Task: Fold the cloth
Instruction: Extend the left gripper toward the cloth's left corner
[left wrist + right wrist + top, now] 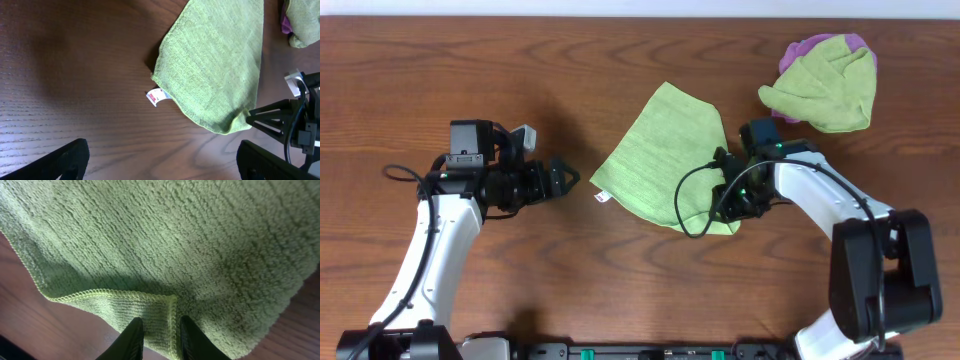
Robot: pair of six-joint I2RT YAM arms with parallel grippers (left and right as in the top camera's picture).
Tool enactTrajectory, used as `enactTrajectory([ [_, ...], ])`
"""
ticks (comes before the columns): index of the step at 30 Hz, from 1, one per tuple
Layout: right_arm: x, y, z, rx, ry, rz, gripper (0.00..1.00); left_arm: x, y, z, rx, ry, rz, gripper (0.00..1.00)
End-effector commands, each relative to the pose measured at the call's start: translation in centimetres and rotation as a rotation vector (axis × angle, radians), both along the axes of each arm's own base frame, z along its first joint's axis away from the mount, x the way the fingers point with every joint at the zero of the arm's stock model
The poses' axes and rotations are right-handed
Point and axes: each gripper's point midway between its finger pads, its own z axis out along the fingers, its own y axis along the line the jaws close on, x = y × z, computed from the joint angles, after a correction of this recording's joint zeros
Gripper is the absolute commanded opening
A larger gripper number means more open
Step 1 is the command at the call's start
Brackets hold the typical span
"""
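Right wrist shows the right hand (161, 336) part open around the cloth (175, 245) corner; left hand (560, 180) spread.

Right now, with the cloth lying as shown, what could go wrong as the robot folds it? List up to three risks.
1. The right end effector is about to pinch only the hemmed corner of the flat light-green microfibre cloth; it may slip out on lifting.
2. The left end effector is open and off the cloth, so a one-sided pull could drag or bunch it.
3. The right arm's looping black cable lies over the cloth and might snag it.
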Motion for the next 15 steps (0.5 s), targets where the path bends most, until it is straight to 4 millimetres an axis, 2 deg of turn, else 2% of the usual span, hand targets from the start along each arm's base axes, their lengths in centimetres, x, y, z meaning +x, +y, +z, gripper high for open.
enactTrajectory([
  [1, -0.7, -0.3, -1.2, -0.003, 0.051, -0.009, 0.27, 0.3, -0.3, 0.6, -0.012, -0.008, -0.004, 0.95],
  [4, -1.0, -0.2, -1.5, -0.003, 0.071, -0.008, 0.21, 0.3, -0.3, 0.6, -0.012, -0.008, -0.004, 0.95],
  [6, -1.0, -0.1, -1.5, 0.004, 0.073, -0.008, 0.12, 0.3, -0.3, 0.6, -0.012, -0.008, -0.004, 0.95],
  [7, -1.1, 0.0, -1.4, 0.009, 0.075, -0.008, 0.04, 0.3, -0.3, 0.6, -0.012, -0.008, -0.004, 0.96],
  [8, -1.1, 0.1, -1.4, 0.016, 0.08, -0.009, 0.01, 0.3, -0.3, 0.6, -0.012, -0.008, -0.004, 0.95],
  [15, -1.3, 1.1, -0.1, 0.085, 0.075, 0.0, 0.01, 0.4, -0.4, 0.4, -0.013, -0.009, -0.008, 0.96],
])
